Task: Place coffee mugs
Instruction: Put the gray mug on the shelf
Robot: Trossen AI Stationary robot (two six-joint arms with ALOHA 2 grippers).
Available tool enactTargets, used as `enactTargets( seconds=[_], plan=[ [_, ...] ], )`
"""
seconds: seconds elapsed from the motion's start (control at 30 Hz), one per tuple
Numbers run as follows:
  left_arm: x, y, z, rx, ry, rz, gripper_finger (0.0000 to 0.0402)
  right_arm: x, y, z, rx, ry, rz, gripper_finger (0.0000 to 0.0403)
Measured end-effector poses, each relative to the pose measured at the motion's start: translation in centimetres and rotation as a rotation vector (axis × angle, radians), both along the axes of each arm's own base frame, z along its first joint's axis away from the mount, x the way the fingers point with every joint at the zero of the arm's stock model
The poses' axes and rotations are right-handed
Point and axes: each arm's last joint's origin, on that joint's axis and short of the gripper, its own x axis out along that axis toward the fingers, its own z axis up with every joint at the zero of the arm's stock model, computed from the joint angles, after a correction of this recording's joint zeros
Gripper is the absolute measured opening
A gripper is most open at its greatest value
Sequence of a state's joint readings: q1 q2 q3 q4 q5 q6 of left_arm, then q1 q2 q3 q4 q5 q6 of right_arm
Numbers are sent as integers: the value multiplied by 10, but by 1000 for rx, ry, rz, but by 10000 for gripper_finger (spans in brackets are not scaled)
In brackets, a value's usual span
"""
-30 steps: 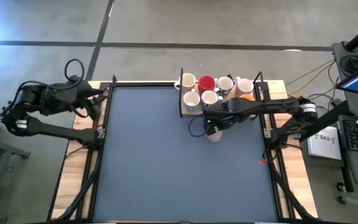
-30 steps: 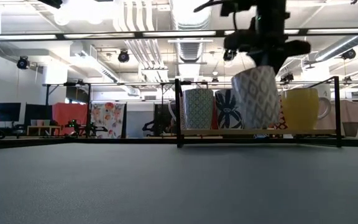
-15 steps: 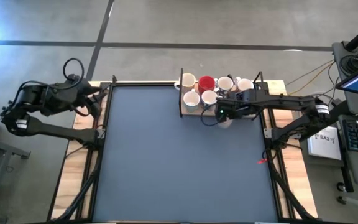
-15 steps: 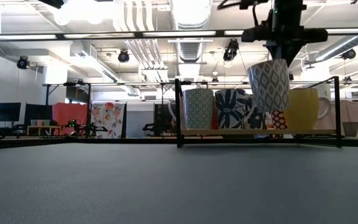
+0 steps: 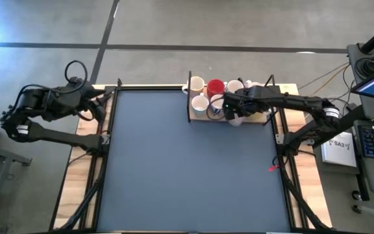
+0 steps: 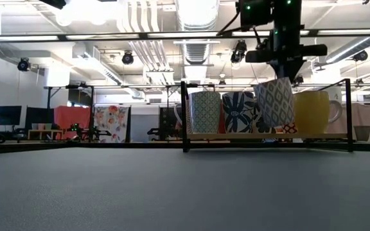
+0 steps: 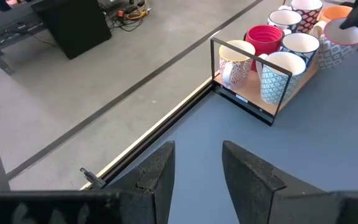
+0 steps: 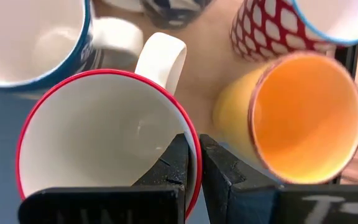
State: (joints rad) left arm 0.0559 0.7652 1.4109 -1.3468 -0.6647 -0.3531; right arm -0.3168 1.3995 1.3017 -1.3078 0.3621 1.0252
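Note:
Several coffee mugs stand upright on a wooden tray [image 5: 260, 116] with a black wire frame at the table's far edge, among them a red mug [image 5: 215, 86], a cream mug [image 5: 196, 84] and a yellow-orange mug [image 8: 303, 118]. My right gripper [image 5: 231, 110] is shut on a diamond-patterned mug [image 6: 275, 102] with a red rim, held in the air by the tray's near side, between the navy floral mug [image 6: 239, 111] and the yellow-orange mug. My left gripper [image 7: 197, 168] stands open by the table's far left corner, touching nothing. My right gripper holds the patterned mug by its rim [image 8: 195, 152], about a quarter turn round from the handle [image 8: 160, 59]. One finger [image 8: 176, 163] is inside the mug and one [image 8: 221, 169] outside. The fingers come from above, slanting down. The mug hangs slightly tilted, mouth up, clear of tray and table.
A red-and-white lattice mug [image 8: 263, 31] and a blue-rimmed mug [image 8: 30, 37] stand close to the held mug. The tray's wire frame [image 6: 185, 115] rises along its edges. The dark table mat [image 5: 187, 175] lies in front of the tray.
My right gripper has carried the patterned mug toward the table's far edge and right, from over the mat to the tray's near side, turning as it went. The mug stays clear of the table and hangs more nearly upright than before.

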Motion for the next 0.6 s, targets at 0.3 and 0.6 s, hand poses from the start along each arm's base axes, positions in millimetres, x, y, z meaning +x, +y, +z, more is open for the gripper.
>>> enactTargets(
  seconds=[0.3,0.6],
  plan=[
    [-1,0,0,0,-2,0,116,-5,-24,-2,-12,9,-17,13],
    [-4,0,0,0,-12,0,116,-9,-38,-2,-22,-2,-29,13]
  ],
)
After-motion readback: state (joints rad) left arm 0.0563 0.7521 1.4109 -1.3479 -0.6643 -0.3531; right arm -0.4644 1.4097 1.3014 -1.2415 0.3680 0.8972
